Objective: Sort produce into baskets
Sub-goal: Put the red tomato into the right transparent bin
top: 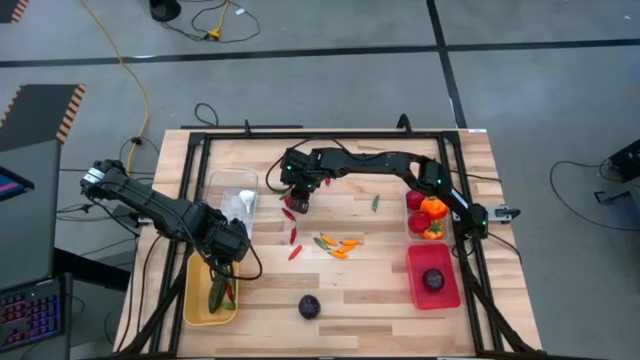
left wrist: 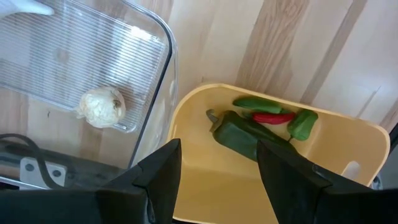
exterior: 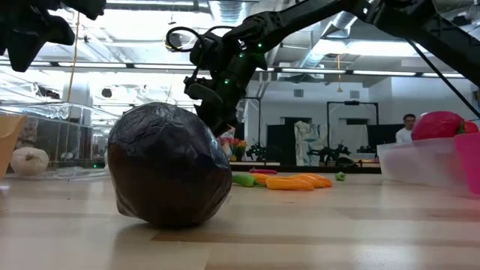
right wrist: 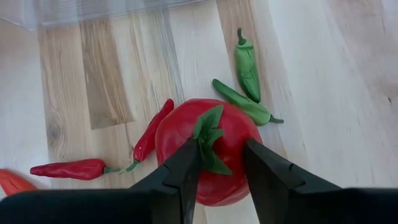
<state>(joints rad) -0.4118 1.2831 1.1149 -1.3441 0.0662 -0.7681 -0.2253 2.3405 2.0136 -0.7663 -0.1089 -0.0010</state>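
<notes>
I have the right gripper (right wrist: 221,163) with its fingers part open over a red tomato (right wrist: 211,146) just beside the clear bin (top: 237,192); next I judge a lift toward the red bin (top: 432,277).

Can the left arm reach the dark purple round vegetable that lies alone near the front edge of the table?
Probably yes. The left gripper hovers open over the yellow plastic bin, and only bare wood lies between it and the dark purple round vegetable.

right tool (right wrist: 221,163) over red tomato (right wrist: 233,134), red chillies (right wrist: 151,132) & green chillies (right wrist: 247,65) nr it
</notes>
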